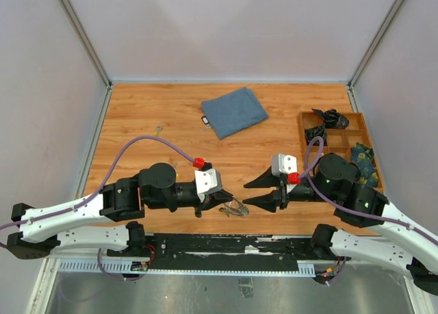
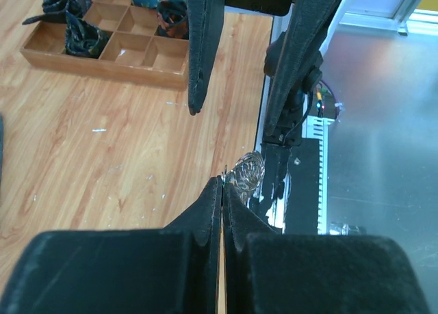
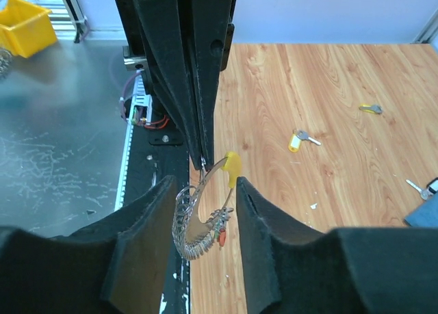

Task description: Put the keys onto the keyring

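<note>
Right wrist view: left gripper is pressed together, pinching the keyring at its top edge. The ring hangs free below the tips, above the near edge of the table. A yellow-headed key sits at the upper end of the loop, with a small cluster and a red bit lower down. I can't tell from here whether the yellow one is fully threaded.

Right gripper is spread and holds nothing. Its two fingers straddle the ring, one each side. I can't tell if either pad touches the wire.

Key relation: the ring lies directly ahead of the right gripper, between its jaws. Its long axis runs from the left tips down toward the right wrist, so closing would squeeze the loop across its short axis. My read is that the right arm does the threading and the left only holds.

Spare keys are well apart out on the wood. The nearest is a yellow-tagged key, which lies on the left arm's side of the table.
</note>
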Tool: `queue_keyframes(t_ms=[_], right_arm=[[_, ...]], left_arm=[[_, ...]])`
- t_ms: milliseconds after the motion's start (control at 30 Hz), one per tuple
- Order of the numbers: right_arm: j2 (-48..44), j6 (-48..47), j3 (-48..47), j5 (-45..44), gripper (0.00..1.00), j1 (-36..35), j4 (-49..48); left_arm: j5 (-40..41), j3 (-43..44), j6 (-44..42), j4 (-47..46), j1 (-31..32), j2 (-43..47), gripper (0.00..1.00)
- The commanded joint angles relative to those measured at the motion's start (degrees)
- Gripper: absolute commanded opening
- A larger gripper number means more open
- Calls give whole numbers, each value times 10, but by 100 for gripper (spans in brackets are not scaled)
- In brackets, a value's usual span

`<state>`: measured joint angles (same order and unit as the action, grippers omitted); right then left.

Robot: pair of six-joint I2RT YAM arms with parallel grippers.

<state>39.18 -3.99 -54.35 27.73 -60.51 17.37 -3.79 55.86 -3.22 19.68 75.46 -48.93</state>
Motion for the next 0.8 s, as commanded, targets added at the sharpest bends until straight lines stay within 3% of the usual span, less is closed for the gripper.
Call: queue_keyframes(t_ms=[0,233,567,767], right_arm=[[-13,27,14,37,43,11,-46],[-40,11,38,21,52,11,-56],[-15,26,37,40,36,11,-94],[-12,39,32,60,32,11,-106]], left_arm=[[-3,4,5,-47,4,8,1],[-5,0,7,-61,4,14,1],[-42,0,2,-80,4,30,1],[-43,0,0,-79,4,28,1]])
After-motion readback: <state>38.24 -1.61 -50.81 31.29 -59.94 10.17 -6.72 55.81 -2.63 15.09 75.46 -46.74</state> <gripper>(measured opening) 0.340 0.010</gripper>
